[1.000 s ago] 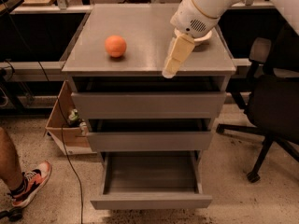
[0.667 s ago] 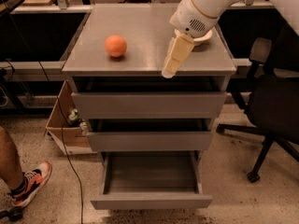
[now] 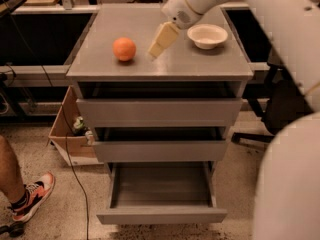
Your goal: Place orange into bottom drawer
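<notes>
Tool (image 3: 156, 49) has moved left since a second ago and is now just beside the orange (image 3: 124, 49), at its 3 o'clock. Can't tell whether it is clenched or released. Orange sits on the worktop (image 3: 200, 66). Bowl (image 3: 207, 35) is now uncovered at the tool's 3 o'clock. Bottom drawer (image 3: 161, 191) is open at 6 o'clock.

The orange (image 3: 124, 49) is set on the left part of the cabinet (image 3: 200, 64) top. The gripper (image 3: 156, 49) is held just right of it, between the orange and the bowl (image 3: 207, 35), which is placed further right and back. Below the top, three drawers are stacked, and the bottom drawer (image 3: 160, 215) is pulled out furthest forward. A cardboard box (image 3: 67, 134) is placed on the floor left of the cabinet.
</notes>
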Tool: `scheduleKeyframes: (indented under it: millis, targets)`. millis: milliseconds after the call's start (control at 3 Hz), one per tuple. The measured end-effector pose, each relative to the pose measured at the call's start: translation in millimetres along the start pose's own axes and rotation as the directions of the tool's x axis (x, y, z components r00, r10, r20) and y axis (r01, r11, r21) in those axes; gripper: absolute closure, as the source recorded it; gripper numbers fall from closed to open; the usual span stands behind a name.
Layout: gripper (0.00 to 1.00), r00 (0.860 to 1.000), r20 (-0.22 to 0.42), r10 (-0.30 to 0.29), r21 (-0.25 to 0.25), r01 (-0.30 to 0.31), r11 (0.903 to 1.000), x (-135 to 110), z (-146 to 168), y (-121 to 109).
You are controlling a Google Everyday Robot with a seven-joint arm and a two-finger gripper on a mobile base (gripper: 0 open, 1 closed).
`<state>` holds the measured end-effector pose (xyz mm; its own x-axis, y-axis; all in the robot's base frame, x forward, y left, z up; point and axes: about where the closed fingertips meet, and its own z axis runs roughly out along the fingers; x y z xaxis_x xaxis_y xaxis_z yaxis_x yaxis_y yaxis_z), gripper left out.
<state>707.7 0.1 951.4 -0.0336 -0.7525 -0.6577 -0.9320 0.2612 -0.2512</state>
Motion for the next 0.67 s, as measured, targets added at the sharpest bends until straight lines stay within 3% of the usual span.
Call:
scheduleKeyframes:
  millis: [333, 667]
  targets:
    - [0.0, 0.988, 0.127, 0.086, 0.0, -0.087, 0.9962, -34.5, 66.5, -37.6]
    - [0.0, 0.975, 0.182, 0.129, -0.015, -0.128, 0.9916, -49.5, 101.8, -43.0]
